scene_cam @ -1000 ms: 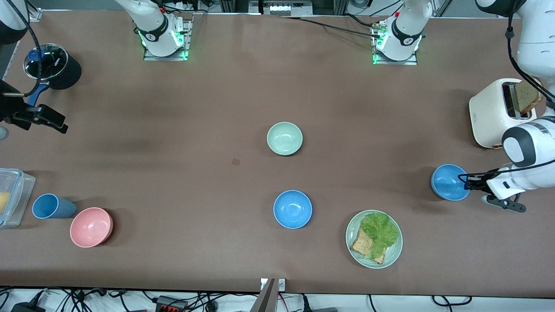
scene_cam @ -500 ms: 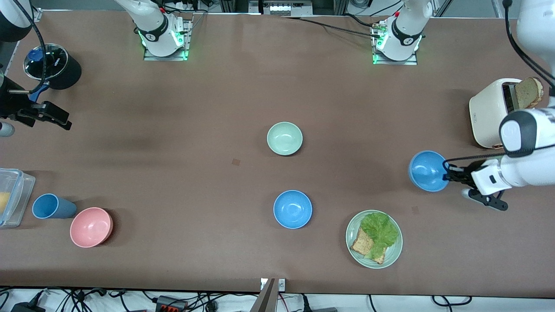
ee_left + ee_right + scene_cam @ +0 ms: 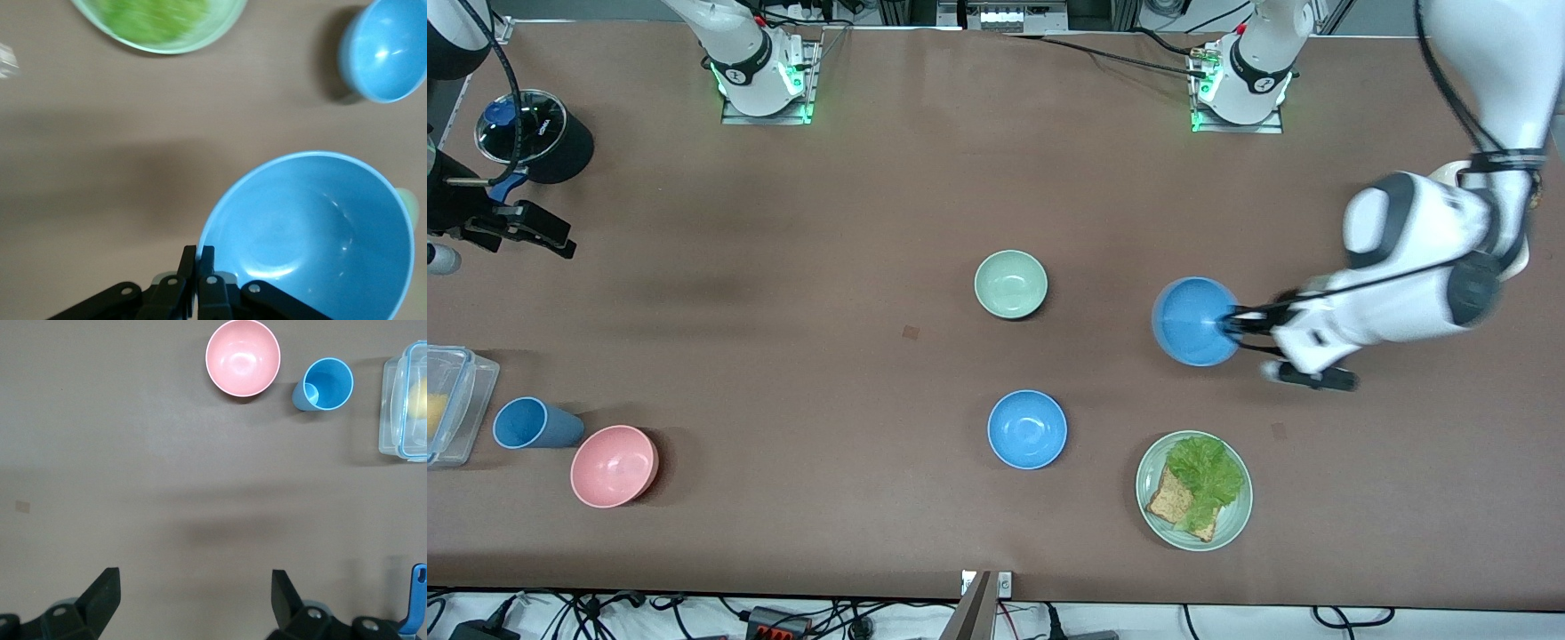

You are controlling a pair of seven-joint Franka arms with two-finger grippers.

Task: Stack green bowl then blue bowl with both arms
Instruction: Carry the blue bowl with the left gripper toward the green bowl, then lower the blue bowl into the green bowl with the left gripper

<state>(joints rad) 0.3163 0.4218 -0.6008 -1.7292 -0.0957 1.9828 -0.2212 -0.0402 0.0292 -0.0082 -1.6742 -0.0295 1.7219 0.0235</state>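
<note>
The left gripper (image 3: 1234, 322), jaws pinching the blue bowl's (image 3: 1193, 321) rim, holds it over the bench (image 3: 783, 373) beside the green bowl (image 3: 1010, 284), while the right gripper (image 3: 193, 603) waits with jaws spread wide.

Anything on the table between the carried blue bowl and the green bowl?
No. In the front view, only bare tabletop separates the blue bowl, held by the left gripper, from the green bowl.

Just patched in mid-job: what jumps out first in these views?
The left gripper carries a blue bowl by its rim, jaws shut, over bare table between the green bowl and the toaster's end. A second blue bowl sits nearer the front camera than the green one. The right gripper waits, jaws open, at its own end.
</note>
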